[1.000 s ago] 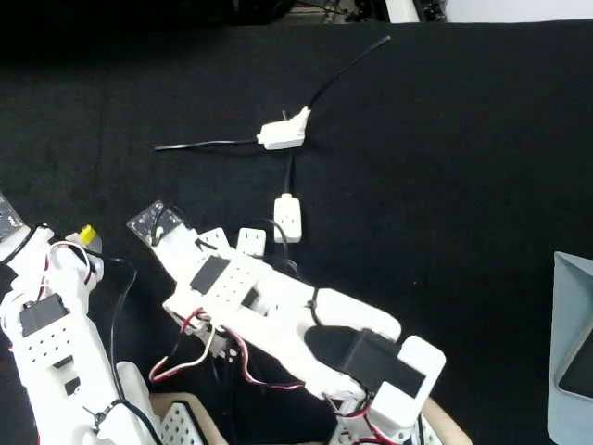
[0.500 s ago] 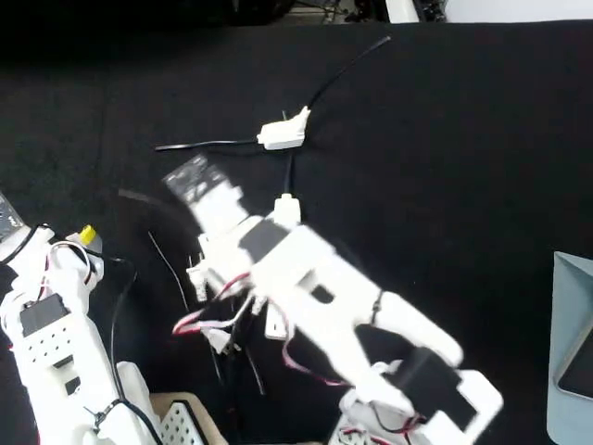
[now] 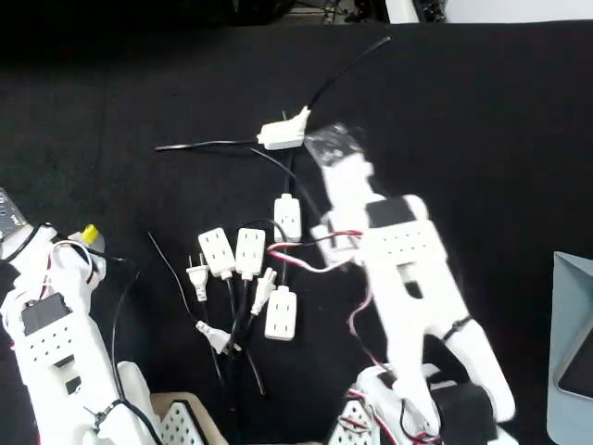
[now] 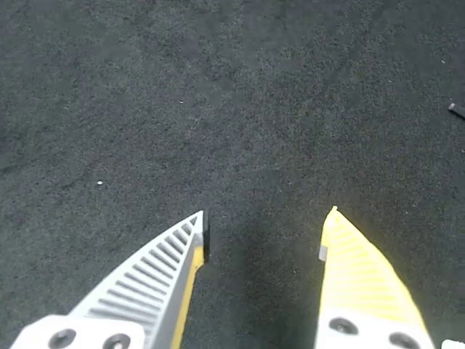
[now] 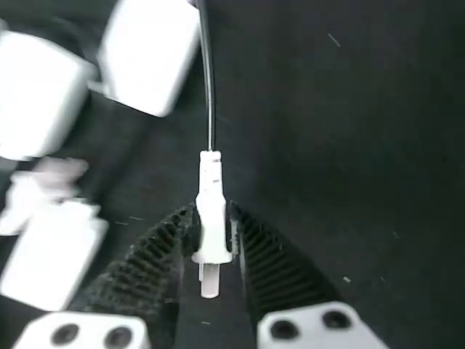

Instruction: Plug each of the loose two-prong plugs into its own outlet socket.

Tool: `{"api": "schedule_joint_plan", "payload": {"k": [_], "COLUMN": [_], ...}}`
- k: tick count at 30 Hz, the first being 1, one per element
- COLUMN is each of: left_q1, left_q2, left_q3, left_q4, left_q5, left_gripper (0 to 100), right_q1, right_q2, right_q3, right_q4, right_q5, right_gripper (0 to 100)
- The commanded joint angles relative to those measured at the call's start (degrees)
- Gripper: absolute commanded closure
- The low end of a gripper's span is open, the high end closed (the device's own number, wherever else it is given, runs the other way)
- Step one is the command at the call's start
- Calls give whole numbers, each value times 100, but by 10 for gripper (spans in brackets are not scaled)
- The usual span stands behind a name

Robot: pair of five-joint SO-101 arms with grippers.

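Right gripper [image 5: 211, 218] is clamped on a white plug [image 5: 211, 182], jaws pressed to both its sides, and the black cord [image 5: 209, 94] runs straight off it across the black cloth [image 5: 349, 109]. White outlet sockets [image 5: 149, 54] lie just beside that cord. From above, the right arm [image 3: 398, 250] stretches up the middle of the table, and the held plug is hidden under it. To its left sits a cluster of outlet sockets [image 3: 250, 252], with loose plugs [image 3: 197, 276] lying among their cords, prongs out. A further socket [image 3: 281, 136] lies near the top, with cords running off it.

Over at the lower left, the left gripper [image 4: 265, 214] hangs over bare cloth, fingers spread wide, nothing between them.

At the right edge sits a grey tray [image 3: 565, 306], and inside it lies one dark flat object [image 3: 582, 366], cut off by the frame.
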Motion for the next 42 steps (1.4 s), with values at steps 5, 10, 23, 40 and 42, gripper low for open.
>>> {"api": "schedule_joint_plan", "payload": {"k": [5, 10, 23, 40, 42], "left_q1": [84, 84, 84, 84, 84], "left_q2": [-114, -114, -114, -114, -114], "left_q3": [-119, -110, -110, -110, -110], "left_q4": [-123, -123, -123, -123, -123], "left_q5": [44, 44, 44, 44, 44], "left_gripper": [739, 739, 739, 739, 739], "right_q1": [914, 905, 818, 844, 809], "right_q2": [-207, -163, 1103, 1033, 796], "right_q3": [1112, 1226, 673, 505, 488], "right_q4": [-1002, -1125, -1011, -914, -703], "right_q5": [712, 686, 290, 149, 149], "right_gripper": [985, 949, 923, 985, 985]}}
